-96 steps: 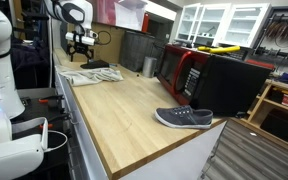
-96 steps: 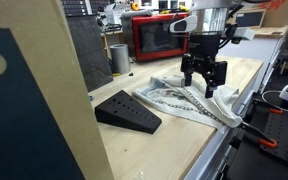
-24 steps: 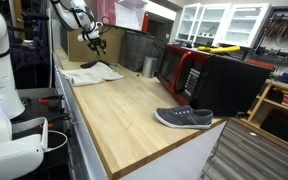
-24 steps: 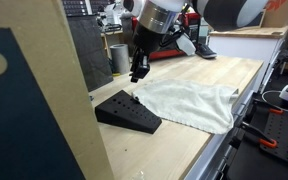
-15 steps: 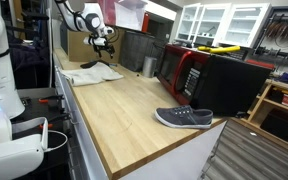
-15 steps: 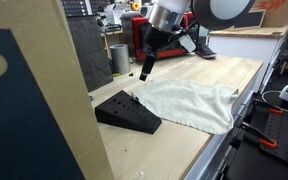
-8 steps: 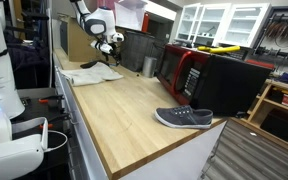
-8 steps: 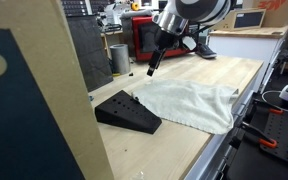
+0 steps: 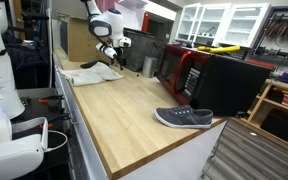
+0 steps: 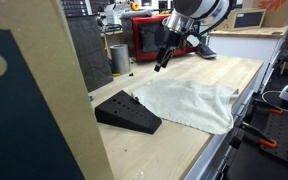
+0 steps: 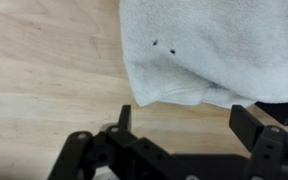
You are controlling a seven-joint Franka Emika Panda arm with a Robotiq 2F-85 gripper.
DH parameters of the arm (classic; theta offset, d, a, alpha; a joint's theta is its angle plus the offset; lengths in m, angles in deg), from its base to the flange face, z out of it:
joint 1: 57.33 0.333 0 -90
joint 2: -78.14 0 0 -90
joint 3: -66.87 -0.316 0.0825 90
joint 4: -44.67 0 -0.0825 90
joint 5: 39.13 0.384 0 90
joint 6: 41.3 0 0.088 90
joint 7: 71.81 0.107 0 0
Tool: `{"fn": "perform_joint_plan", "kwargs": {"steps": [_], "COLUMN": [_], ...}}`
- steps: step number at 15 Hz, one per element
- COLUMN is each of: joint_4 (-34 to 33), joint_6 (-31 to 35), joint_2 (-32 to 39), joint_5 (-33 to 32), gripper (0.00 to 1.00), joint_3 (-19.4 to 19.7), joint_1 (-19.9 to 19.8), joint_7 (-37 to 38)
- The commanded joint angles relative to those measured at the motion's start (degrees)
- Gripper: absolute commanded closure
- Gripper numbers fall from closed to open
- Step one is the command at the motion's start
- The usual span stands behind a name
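Seen from the wrist, the gripper [image 11: 184, 140] stands wide and empty at the bottom of the frame. It is over the hem of a white towel [image 11: 224, 50] that fills the upper right and bears two dark specks (too small to see in either exterior view). Only the exterior views show the towel [image 10: 189, 100] lying flat at centre right beside a black wedge [image 10: 127, 112], and a grey shoe [image 9: 184, 118] at lower centre on the wooden counter [image 9: 134, 110]. No lettering is sharp enough to read.

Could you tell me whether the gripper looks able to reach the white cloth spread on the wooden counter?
Probably yes: the open gripper hangs near the white cloth, nothing lies on it, and the black wedge sits beside it.
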State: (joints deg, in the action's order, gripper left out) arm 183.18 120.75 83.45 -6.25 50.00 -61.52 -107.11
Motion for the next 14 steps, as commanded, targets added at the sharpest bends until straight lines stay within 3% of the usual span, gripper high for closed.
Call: {"fn": "perform_joint_plan", "kwargs": {"steps": [1, 10, 14], "joint_4": [-2.12, -5.98, -7.81], "joint_6": [-2.37, -7.04, -9.27], "joint_2": [2.73, 7.44, 10.36], "joint_5": [4.96, 20.43, 25.64], "gripper": [0.00, 0.00, 0.00], "joint_3": [-0.23, -0.87, -1.77], "joint_1": [-1.66, -8.21, -9.20], "joint_7": [-4.69, -18.35, -21.79]}}
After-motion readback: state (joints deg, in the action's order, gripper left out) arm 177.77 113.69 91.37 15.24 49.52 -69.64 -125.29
